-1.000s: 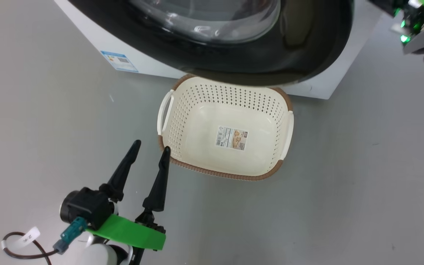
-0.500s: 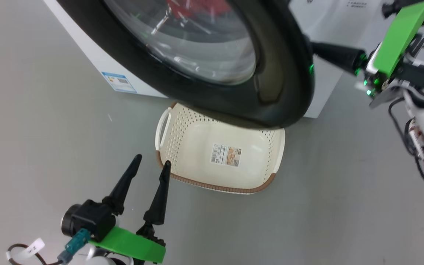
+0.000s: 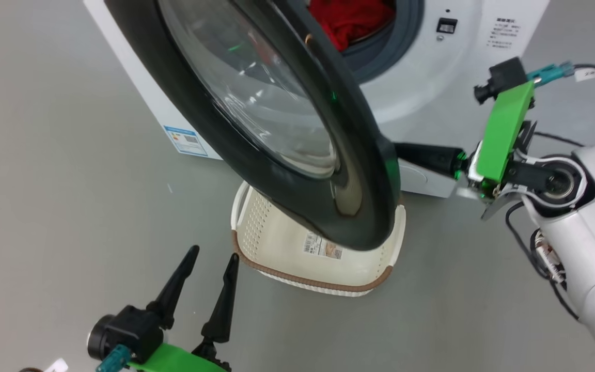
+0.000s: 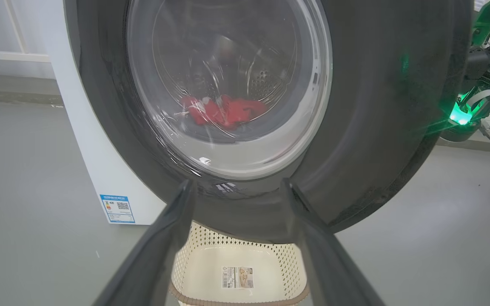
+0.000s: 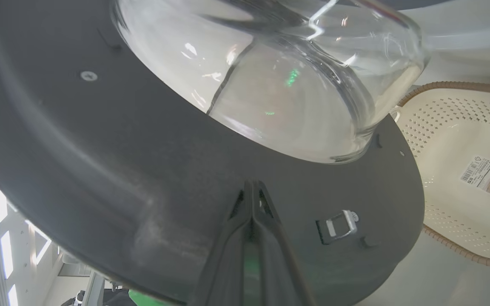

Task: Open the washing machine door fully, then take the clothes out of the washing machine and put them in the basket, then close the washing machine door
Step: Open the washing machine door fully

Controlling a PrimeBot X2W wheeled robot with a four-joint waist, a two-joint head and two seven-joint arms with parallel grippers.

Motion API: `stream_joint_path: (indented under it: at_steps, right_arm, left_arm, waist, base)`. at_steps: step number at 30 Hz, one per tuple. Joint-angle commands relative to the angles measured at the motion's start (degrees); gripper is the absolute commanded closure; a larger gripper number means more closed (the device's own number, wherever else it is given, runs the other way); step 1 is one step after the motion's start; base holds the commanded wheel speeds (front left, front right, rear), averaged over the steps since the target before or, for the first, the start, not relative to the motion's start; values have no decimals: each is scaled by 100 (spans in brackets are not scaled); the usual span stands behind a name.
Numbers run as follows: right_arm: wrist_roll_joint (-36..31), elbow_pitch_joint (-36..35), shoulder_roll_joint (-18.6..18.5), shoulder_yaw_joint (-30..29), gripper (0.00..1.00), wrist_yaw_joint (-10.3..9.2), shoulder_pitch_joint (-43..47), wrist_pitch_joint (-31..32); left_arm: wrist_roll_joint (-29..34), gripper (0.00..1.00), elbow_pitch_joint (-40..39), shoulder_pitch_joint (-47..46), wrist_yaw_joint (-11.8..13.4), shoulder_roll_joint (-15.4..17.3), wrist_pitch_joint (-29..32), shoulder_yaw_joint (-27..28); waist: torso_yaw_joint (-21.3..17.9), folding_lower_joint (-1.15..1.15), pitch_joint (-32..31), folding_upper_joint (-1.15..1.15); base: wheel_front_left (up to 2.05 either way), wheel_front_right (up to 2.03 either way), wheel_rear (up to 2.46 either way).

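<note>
Grey floor (image 3: 70,181) keeps the cream perforated plastic basket (image 3: 308,281) ready under the round black-rimmed glass door (image 3: 256,119), which the clenched right end effector (image 5: 251,191) seems to push wider, while the left end effector (image 3: 214,254) waits released.

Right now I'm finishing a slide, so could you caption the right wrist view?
Shut right claw at the inner face of the washing machine door, glass bowl above, empty basket to the side.

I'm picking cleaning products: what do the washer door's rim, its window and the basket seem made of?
Door rim: probably glossy black plastic, judging by soft reflections. Window: thick clear glass, bulging, with sharp highlights. Basket: cream moulded plastic, matte, perforated walls; the brown woven-look rim seems moulded too.
</note>
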Motion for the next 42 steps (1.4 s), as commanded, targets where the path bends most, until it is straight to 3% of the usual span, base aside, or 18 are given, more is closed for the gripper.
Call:
stream_joint_path:
  at_steps: [1, 19, 42]
  right_arm:
    - [10, -225, 156, 89, 100, 43, 148, 59]
    - [-31, -734, 631, 481, 100, 43, 886, 162]
    - [-96, -852, 1133, 798, 100, 43, 996, -115]
  left_arm:
    - [51, 0, -119, 13, -32, 91, -70, 198]
    - [119, 0, 3, 191, -32, 72, -70, 304]
    - [190, 0, 177, 184, -32, 40, -70, 558]
  waist:
    - [91, 0, -83, 0]
    - [587, 0, -407, 0]
    - [1103, 0, -556, 0]
  base:
    - [0, 0, 0]
    - [0, 0, 0]
    - [0, 0, 0]
